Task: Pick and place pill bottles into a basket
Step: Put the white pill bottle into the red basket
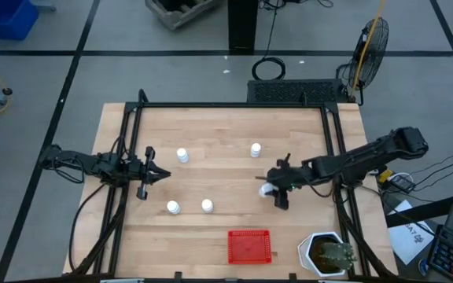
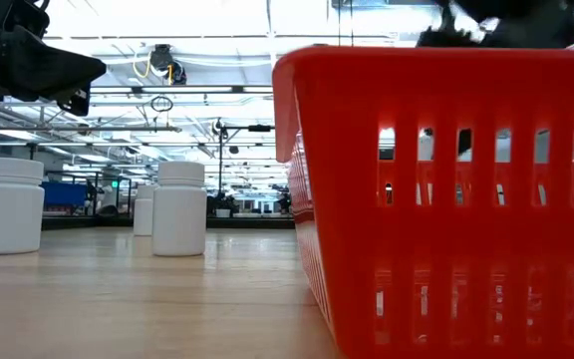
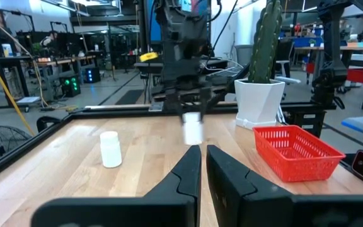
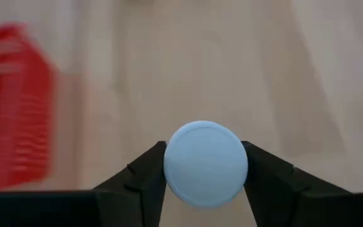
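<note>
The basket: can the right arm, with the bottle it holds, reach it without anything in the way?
Probably yes. The right gripper, shut on a pill bottle, hangs above bare table, and the basket lies close by with nothing between. The potted plant stands beside the basket, off the path.

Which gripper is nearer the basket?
Right. The right gripper, shut on a bottle, is just up-table of the basket. The left gripper waits farther off, toward the table's left side.
</note>
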`<state>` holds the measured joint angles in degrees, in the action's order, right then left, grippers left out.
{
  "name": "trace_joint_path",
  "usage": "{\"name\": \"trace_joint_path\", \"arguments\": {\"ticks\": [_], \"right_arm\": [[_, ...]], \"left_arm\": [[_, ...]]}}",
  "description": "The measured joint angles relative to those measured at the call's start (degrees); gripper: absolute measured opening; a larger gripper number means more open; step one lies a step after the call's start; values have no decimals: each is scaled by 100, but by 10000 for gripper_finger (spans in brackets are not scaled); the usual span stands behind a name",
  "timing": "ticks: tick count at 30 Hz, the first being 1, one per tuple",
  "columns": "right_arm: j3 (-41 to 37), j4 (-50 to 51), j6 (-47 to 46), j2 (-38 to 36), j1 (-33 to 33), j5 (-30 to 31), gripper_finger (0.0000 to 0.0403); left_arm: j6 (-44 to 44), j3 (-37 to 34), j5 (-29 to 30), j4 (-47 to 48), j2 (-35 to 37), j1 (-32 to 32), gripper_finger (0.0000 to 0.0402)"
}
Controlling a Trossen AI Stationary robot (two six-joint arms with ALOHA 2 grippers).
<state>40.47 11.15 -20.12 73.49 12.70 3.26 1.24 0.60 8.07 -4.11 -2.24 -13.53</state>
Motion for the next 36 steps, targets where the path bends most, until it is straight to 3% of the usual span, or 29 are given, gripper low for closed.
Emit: {"name": "trace_joint_path", "arguments": {"ticks": [9,19,26,36], "right_arm": [[448,-421,718,43,908,-331,150],[535,-1629,1785,189,1031,-2080,150],[1177,-1553,2458,967,1003,-2675,154],[2692,-1195,3081,2341,699,-4096,151]], "left_arm": [[-1,0,1,-8,0,1,31],[-1,0,1,-2,0,1,31],[0,0,1,1,0,1,31],[-1,0,1,1,0,-1,31]]}}
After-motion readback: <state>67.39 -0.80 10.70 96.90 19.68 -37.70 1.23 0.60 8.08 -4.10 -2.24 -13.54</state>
